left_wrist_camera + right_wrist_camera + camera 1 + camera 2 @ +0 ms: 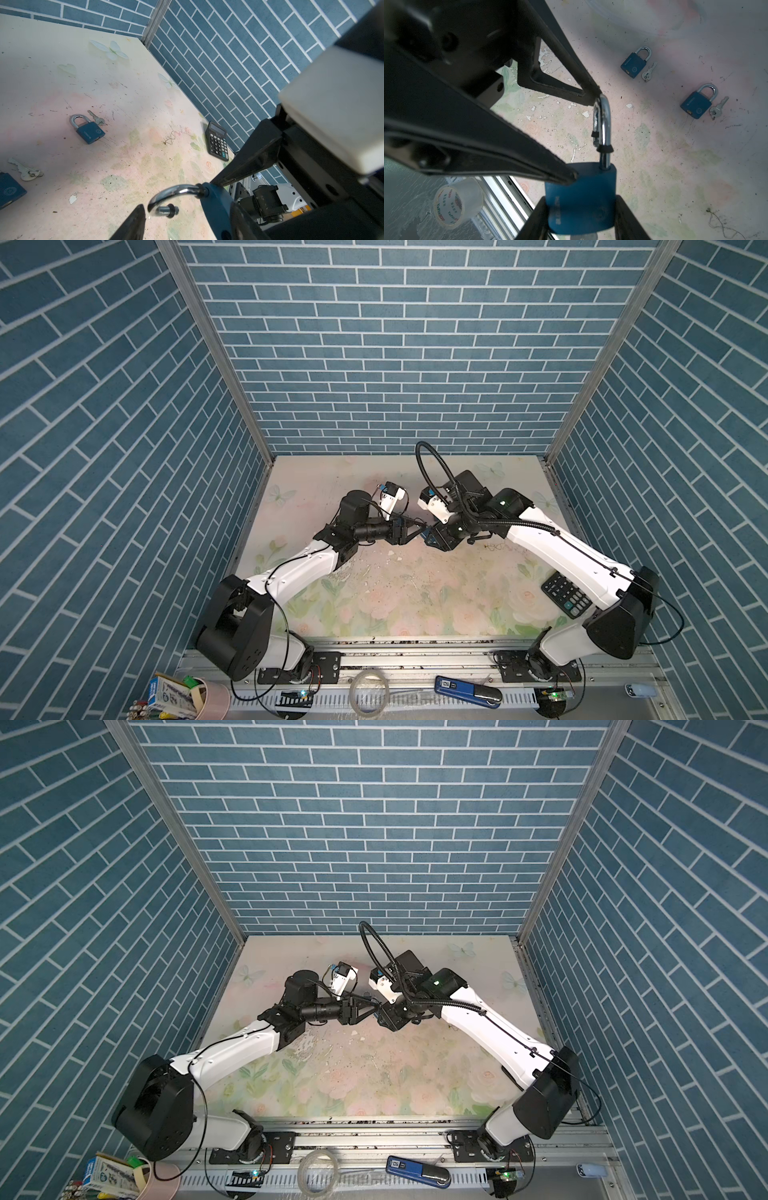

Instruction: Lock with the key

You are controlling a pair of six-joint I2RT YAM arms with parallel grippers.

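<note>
The right gripper (pixel 580 218) clamps the blue padlock (pixel 581 187); the left gripper (pixel 585 136), jaws apart, brackets shackle (pixel 607 116) and body. Best squeeze straight along the legs so the free end seats.

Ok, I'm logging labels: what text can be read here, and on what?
"YuPin BOPP": core of the tape roll.
"1", "2", "3", "0", "00": keys of the calculator.
Lettering on the held padlock: too blurred.
Lettering on the lying padlocks: too small.
</note>
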